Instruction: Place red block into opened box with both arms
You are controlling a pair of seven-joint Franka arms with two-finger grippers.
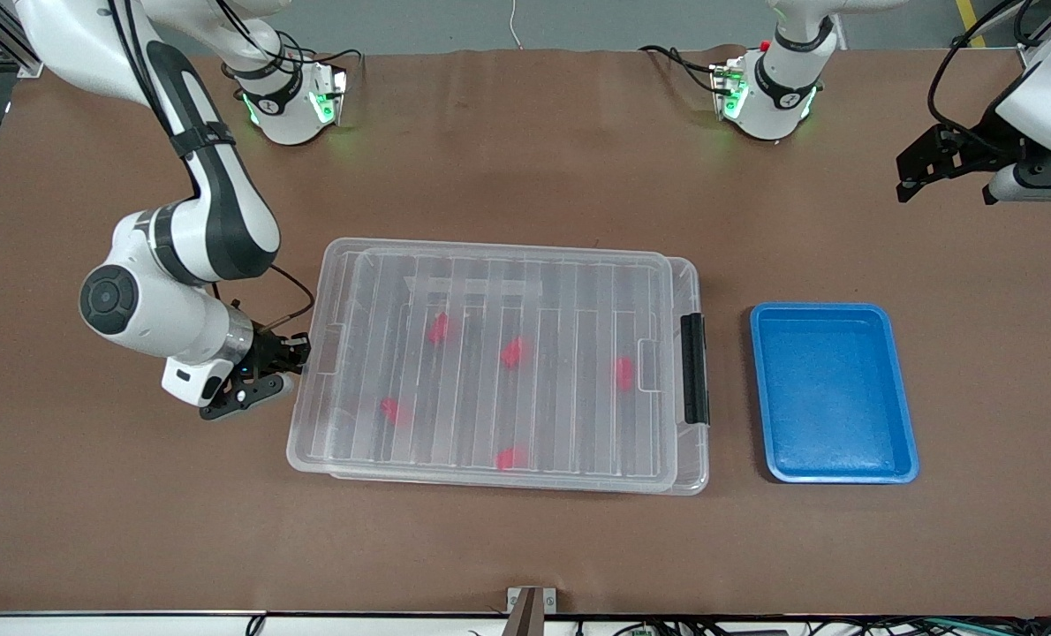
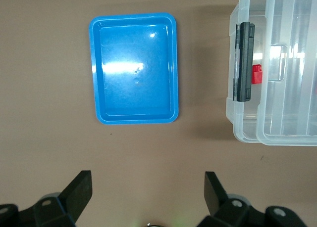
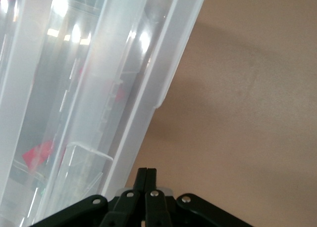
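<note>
The clear box (image 1: 331, 265) lies mid-table with its ribbed lid (image 1: 508, 291) on it. Its black latch (image 1: 694, 369) sits at the short end toward the left arm's end. Several red blocks lie inside under the lid, among them one (image 1: 624, 373) near the latch, which also shows in the left wrist view (image 2: 256, 74). I cannot tell which of them is the task's red block. My right gripper (image 1: 303, 346) is shut with nothing in it, its tips (image 3: 147, 171) at the box's rim (image 3: 163, 83) on the short end away from the latch. My left gripper (image 1: 907, 181) waits open, high over bare table (image 2: 148, 187).
A blue tray (image 1: 833, 393) with nothing in it stands beside the box's latch end, toward the left arm's end of the table, and also shows in the left wrist view (image 2: 134, 68). Brown tabletop surrounds both containers.
</note>
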